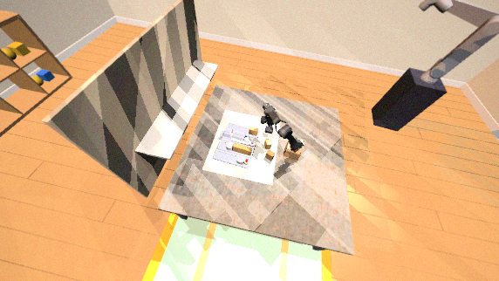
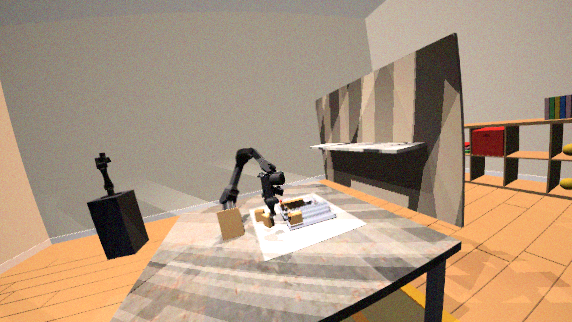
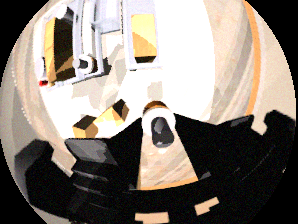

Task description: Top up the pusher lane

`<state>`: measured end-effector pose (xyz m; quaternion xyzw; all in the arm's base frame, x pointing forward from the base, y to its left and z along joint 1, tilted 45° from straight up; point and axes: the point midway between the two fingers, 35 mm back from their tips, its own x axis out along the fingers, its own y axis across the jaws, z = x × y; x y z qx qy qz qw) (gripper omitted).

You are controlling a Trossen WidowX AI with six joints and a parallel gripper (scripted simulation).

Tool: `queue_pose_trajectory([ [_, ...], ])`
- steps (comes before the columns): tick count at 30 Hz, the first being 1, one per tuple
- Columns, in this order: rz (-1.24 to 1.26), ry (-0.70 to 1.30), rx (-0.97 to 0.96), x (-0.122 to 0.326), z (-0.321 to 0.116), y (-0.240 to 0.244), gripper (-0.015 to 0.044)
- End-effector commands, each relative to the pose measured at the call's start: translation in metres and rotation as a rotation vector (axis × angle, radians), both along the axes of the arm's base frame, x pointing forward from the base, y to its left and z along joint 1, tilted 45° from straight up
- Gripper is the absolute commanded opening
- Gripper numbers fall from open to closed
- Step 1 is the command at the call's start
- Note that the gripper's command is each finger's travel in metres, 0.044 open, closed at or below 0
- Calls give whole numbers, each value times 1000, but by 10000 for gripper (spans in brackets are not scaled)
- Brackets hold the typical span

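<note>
My gripper point(image 1: 269, 129) point(image 2: 271, 212) point(image 3: 157, 118) is shut on a small white jar point(image 3: 150, 120) with a dark oval on top and an orange-brown band at its far edge. The lane fixture point(image 1: 225, 157) point(image 2: 320, 215) point(image 3: 161, 30) lies ahead of the gripper, grey with several parallel lanes. A white, ring-topped jar point(image 3: 89, 62) shows at the near end of a middle lane in the wrist view. Whether it matches the held jar is too small to tell. The pusher plate and front stop cannot be made out clearly.
A long yellow-brown block point(image 1: 242, 148) point(image 3: 50, 45) lies on the fixture, and another block point(image 1: 253, 130) point(image 2: 295, 217) point(image 3: 144, 37) is at its other side. Two loose blocks point(image 1: 268, 143) point(image 1: 270, 154) lie on the white mat point(image 1: 262, 174) point(image 2: 280, 247). A brown panel point(image 2: 230, 223) stands by the arm base.
</note>
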<state>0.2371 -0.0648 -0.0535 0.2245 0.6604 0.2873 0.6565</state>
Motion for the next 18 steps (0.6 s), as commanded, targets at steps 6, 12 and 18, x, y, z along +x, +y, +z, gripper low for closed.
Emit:
queue_pose_trajectory([
  [6, -20, -4, -19, 25, 19, 34, 0],
  [12, -34, 2, -6, 38, 34, 64, 0],
  [18, -43, 12, 18, 47, 50, 96, 0],
])
